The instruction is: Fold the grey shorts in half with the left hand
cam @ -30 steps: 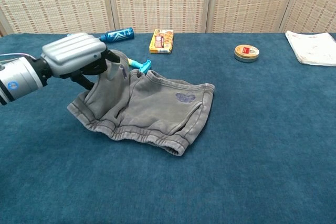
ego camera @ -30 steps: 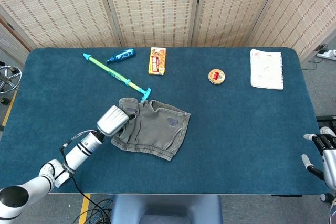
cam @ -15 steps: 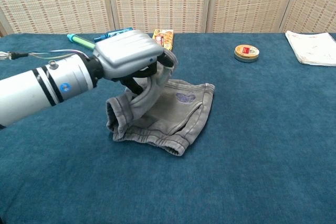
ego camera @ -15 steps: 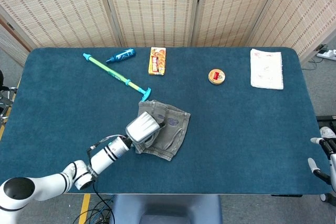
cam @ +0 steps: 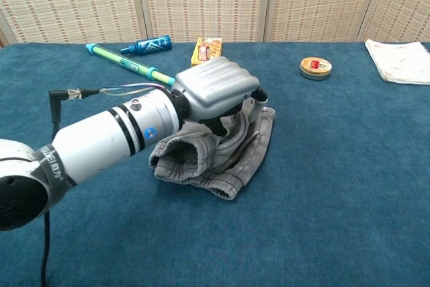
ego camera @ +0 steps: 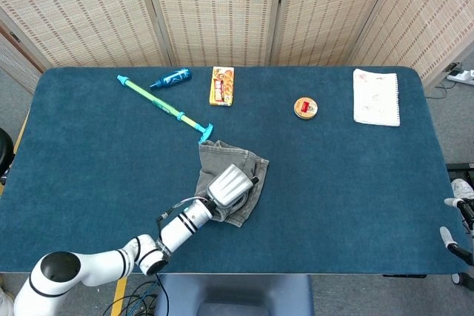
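Note:
The grey shorts [ego camera: 215,159] [cam: 201,159] lie mid-table, doubled over on themselves, their left half carried across onto the right half. My left hand [ego camera: 229,186] [cam: 215,90] sits over the shorts' right side and grips a fold of the fabric beneath its fingers. My right hand [ego camera: 461,220] shows only as a few fingertips at the head view's right edge, off the table; whether they are apart is not clear.
A green-and-blue stick [ego camera: 164,106] [cam: 127,61], a blue tube [ego camera: 171,78] [cam: 149,45] and an orange snack box [ego camera: 222,85] [cam: 207,52] lie at the back. A round tin [ego camera: 305,107] [cam: 315,67] and a white notebook [ego camera: 376,97] [cam: 400,61] lie back right.
My left hand has swept rightward across the table holding the shorts' left edge, folding that half over the right half. The right hand has slid further out of view.

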`<state>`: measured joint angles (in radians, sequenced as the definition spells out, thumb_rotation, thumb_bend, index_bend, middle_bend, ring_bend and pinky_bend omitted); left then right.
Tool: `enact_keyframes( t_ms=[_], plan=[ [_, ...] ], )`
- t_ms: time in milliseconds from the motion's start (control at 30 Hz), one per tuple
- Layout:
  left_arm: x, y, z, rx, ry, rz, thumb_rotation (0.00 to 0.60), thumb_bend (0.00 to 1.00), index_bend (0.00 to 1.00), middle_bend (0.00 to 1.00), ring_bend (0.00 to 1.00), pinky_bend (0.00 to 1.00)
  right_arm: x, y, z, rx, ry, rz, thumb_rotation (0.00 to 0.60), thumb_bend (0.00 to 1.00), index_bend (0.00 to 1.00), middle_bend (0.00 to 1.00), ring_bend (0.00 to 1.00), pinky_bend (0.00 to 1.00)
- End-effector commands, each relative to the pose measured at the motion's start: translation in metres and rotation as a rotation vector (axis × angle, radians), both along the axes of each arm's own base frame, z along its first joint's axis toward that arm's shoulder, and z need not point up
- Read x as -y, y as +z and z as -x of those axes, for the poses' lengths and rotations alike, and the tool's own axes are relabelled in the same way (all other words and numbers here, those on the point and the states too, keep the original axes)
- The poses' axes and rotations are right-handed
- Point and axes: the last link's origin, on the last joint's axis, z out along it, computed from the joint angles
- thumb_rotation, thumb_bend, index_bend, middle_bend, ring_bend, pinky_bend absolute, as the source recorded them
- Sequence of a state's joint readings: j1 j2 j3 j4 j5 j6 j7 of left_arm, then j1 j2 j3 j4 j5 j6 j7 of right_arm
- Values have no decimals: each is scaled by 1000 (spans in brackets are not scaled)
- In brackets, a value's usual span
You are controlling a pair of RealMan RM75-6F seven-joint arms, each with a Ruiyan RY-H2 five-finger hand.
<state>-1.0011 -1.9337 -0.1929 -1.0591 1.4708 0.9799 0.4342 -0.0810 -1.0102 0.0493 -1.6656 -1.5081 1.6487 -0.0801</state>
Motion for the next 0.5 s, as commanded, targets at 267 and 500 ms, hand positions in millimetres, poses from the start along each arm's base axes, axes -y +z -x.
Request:
enact_keyframes(
  t_ms=[267,500],
  plan=[
    [5,-9,-14,64,119,-13,600,80,149,934,829,929,-3,3,2,1,-5,12,600,305,301,355,299,267],
    [0,14,0,274,301,57,600,76,95,883,792,929,-1,4,2,1,4,11,600,305,301,355,299,267]
  ],
)
